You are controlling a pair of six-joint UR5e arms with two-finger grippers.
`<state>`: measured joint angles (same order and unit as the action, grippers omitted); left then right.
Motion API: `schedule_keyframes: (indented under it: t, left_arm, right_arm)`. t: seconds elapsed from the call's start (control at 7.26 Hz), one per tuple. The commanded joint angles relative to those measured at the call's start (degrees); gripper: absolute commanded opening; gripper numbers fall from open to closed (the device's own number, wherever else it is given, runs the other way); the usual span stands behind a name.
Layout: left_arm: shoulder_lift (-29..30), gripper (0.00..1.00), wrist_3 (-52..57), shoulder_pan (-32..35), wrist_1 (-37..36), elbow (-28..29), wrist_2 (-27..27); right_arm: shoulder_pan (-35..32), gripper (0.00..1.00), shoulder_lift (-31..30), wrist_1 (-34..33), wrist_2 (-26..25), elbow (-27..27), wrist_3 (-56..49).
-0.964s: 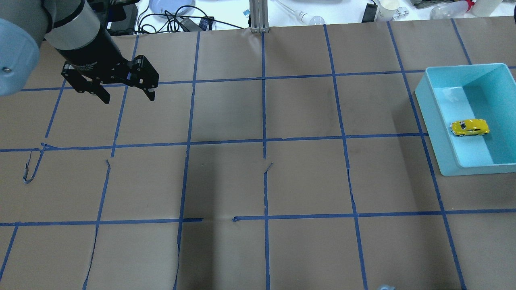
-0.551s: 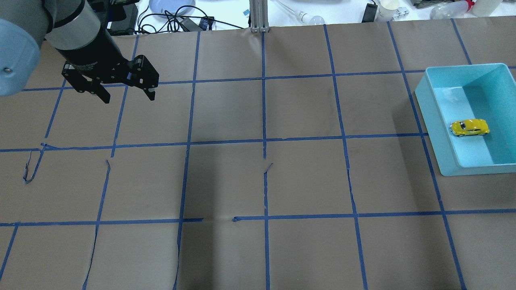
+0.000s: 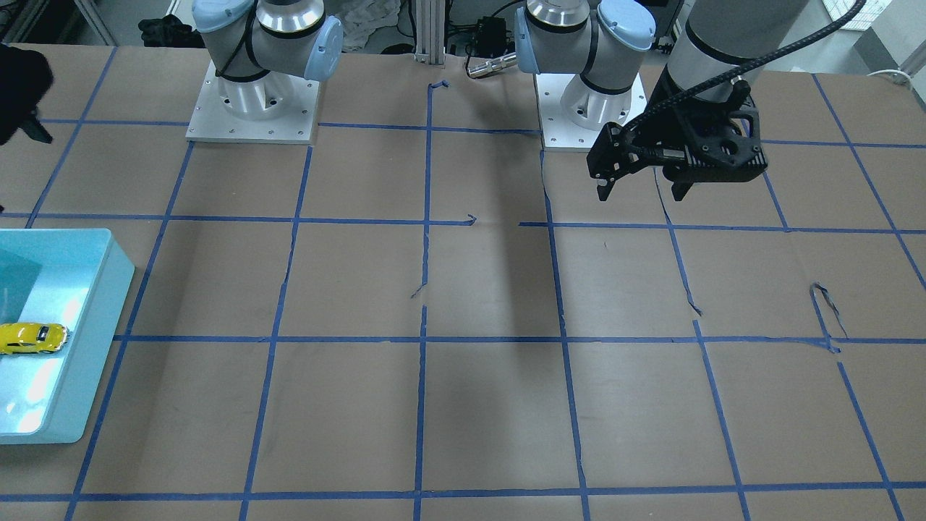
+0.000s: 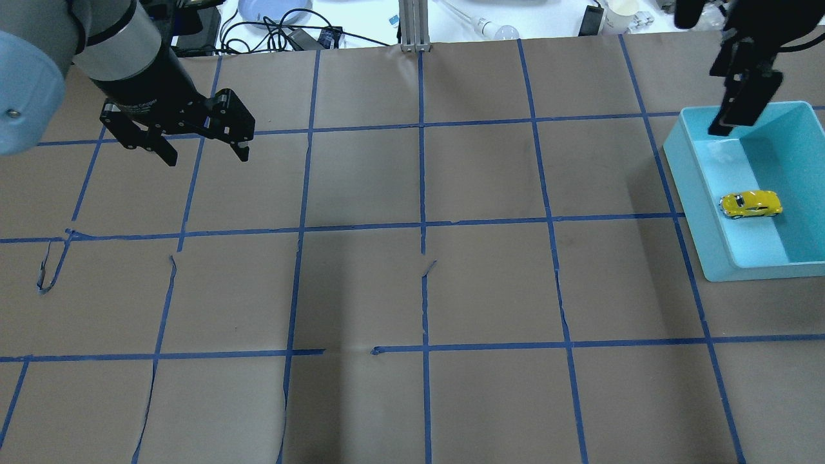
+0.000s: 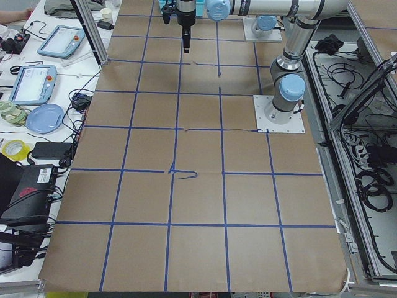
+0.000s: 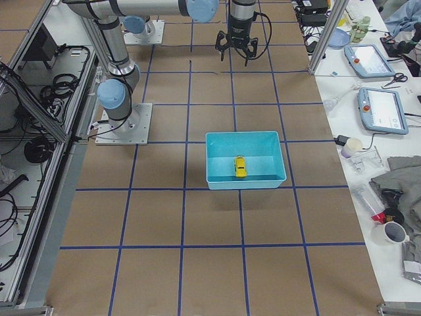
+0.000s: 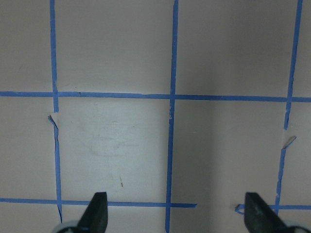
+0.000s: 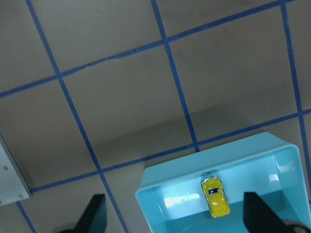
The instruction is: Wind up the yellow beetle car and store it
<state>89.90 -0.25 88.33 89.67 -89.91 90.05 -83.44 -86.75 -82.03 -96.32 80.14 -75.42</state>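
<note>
**Yellow beetle car lying in the bin, both hands apart from it**

We see the yellow beetle car (image 4: 751,204) standing on its wheels on the floor of a light-blue rectangular bin (image 4: 760,272). The bin sits at the robot's right end of the table (image 4: 483,290), which is covered in brown paper gridded with blue tape. The car lies crosswise to the bin's length, one end close to the wall facing away from the table's middle; we cannot tell whether it touches. The right hand (image 8: 175,216) hangs high above the bin, its fingers spread wide and empty. Its wrist view frames the car between the fingertips, far below. The left hand (image 4: 206,158) hovers over the paper towards the opposite end, well apart from the bin, fingers likewise spread around nothing. White lettering on its wrist is too small to read.
</note>
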Motion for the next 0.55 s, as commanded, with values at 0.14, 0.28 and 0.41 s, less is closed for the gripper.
schedule_keyframes:
  t: [0.14,0.28,0.41]
  left_arm:
    - [-0.2,1.0,0.1,-0.1,0.1,-0.1,0.1]
    - [-0.2,1.0,0.1,-0.1,0.1,0.0,0.2]
    - [-0.2,1.0,0.0,-0.1,0.1,0.0,0.1]
  right_arm:
    - [-11.2,1.0,-0.1,-0.4,1.7,-0.2,29.6]
    - [-12.0,1.0,0.0,-0.4,1.8,-0.4,40.8]
    - [-12.1,1.0,0.0,-0.3,3.4,-0.5,48.4]
